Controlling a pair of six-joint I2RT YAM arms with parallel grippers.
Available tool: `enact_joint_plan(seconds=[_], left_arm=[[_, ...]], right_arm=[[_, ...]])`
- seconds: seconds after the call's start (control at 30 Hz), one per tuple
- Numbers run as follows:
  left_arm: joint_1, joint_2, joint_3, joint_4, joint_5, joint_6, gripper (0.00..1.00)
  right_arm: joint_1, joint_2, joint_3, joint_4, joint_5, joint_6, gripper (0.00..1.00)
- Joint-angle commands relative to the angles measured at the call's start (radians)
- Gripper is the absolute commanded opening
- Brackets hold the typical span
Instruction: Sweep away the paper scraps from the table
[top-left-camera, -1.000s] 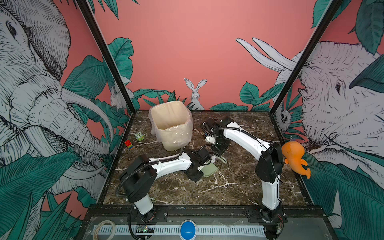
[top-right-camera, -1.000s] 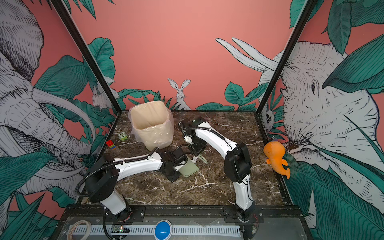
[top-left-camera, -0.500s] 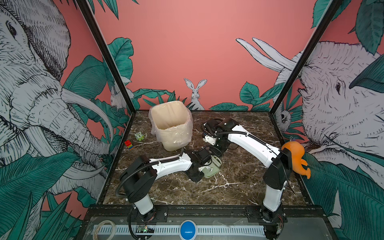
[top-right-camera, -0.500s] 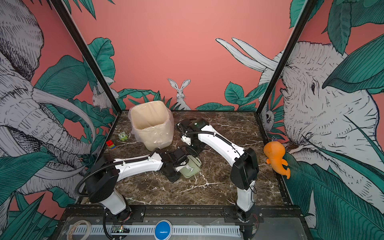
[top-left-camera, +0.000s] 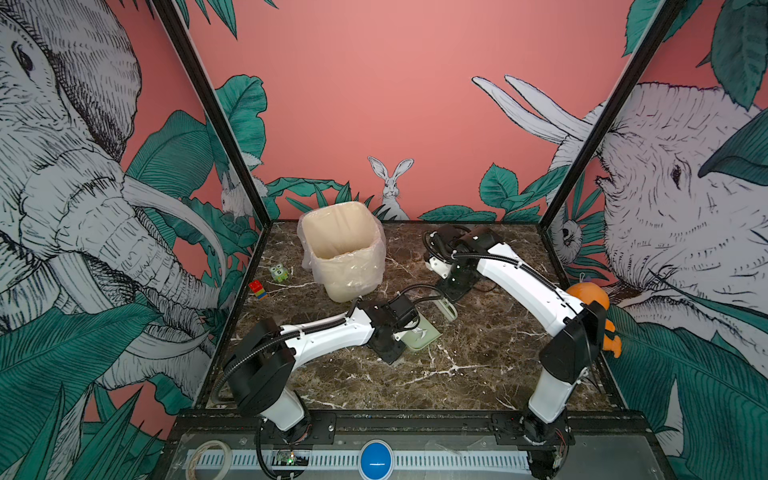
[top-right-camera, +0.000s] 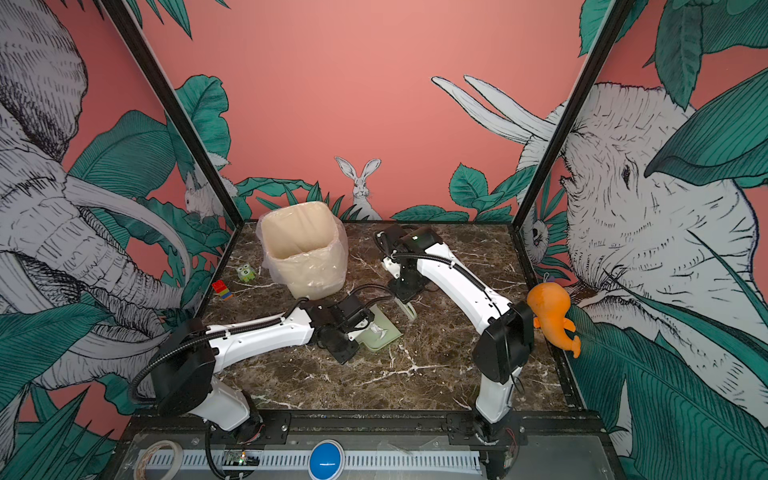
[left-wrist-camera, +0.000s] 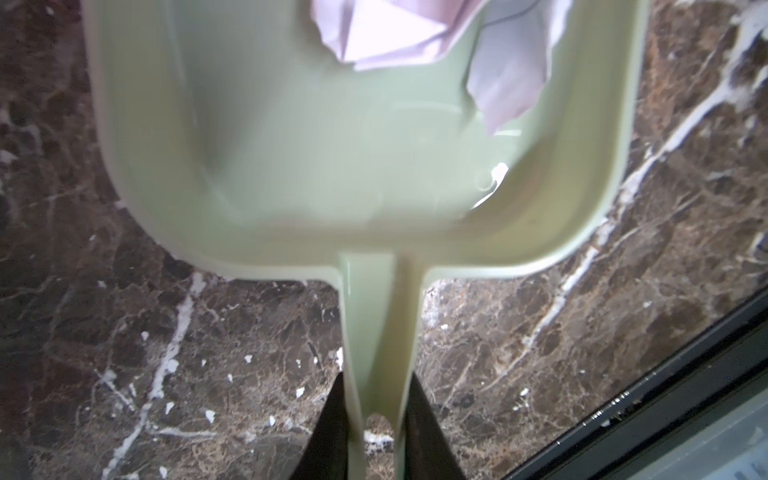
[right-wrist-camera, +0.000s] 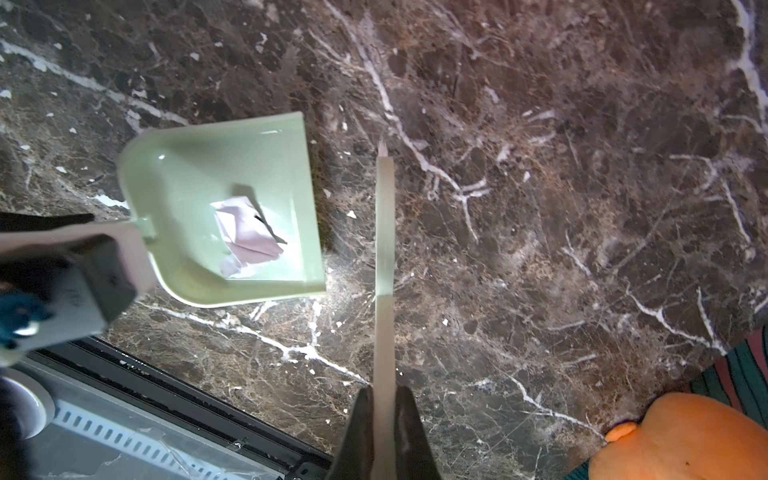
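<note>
Holding stage; the sweep looks nearly complete.
1. left hand (left-wrist-camera: 376, 399): narrow, clamped on the handle of the pale green dustpan (left-wrist-camera: 249, 145), on or just above the desk (top-left-camera: 478, 365); cannot tell which.
2. paper scraps (right-wrist-camera: 249, 232): at least 2 pale pink-white pieces, lying inside the pan.
3. right hand (right-wrist-camera: 384, 417): closed tight on the brush (right-wrist-camera: 384, 232), just beside the pan's open lip.

Next move, by judgement: carry the pan level to the lined bin (top-left-camera: 353, 274) and tip it.

Unclear: bristles seen edge-on; scraps cut off in the left wrist view; bin floor hidden; no loose scraps made out on the desk.
</note>
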Motion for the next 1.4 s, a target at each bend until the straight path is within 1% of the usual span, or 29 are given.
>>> enact_joint_plan(seconds=[0.0, 0.17, 0.3, 0.6, 0.87, 0.97, 1.13, 1.27, 1.33, 1.37], left_arm=[[0.006, -0.088, -0.019, 0.003, -0.023, -0.016, 0.0], [0.006, -0.198, -0.014, -0.041, -0.049, -0.03, 0.0], [0.006, -0.267, 0.029, -0.119, -0.07, -0.037, 0.0], [0.006, -0.358, 0.218, -0.368, -0.092, -0.072, 0.0], [0.013, -0.375, 0.44, -0.573, -0.137, -0.097, 0.0], [0.044, -0.37, 0.514, -0.632, -0.145, -0.094, 0.0], [0.125, -0.333, 0.646, -0.731, -0.162, -0.043, 0.0], [0.218, -0.3, 0.732, -0.781, -0.138, 0.003, 0.0], [0.256, -0.286, 0.757, -0.799, -0.131, 0.023, 0.0], [0.29, -0.279, 0.767, -0.807, -0.132, 0.035, 0.0]], right_arm=[[-0.028, -0.067, -0.047, -0.001, -0.029, 0.014, 0.0], [-0.066, -0.133, -0.134, 0.05, -0.077, 0.037, 0.0], [-0.086, -0.191, -0.21, 0.087, -0.114, 0.056, 0.0], [-0.111, -0.254, -0.307, 0.131, -0.159, 0.078, 0.0], [-0.117, -0.261, -0.311, 0.138, -0.183, 0.078, 0.0], [-0.118, -0.269, -0.314, 0.147, -0.196, 0.079, 0.0], [-0.118, -0.279, -0.329, 0.155, -0.212, 0.082, 0.0], [-0.119, -0.292, -0.339, 0.156, -0.214, 0.078, 0.0], [-0.12, -0.299, -0.342, 0.155, -0.216, 0.078, 0.0], [-0.121, -0.302, -0.344, 0.155, -0.217, 0.076, 0.0]])
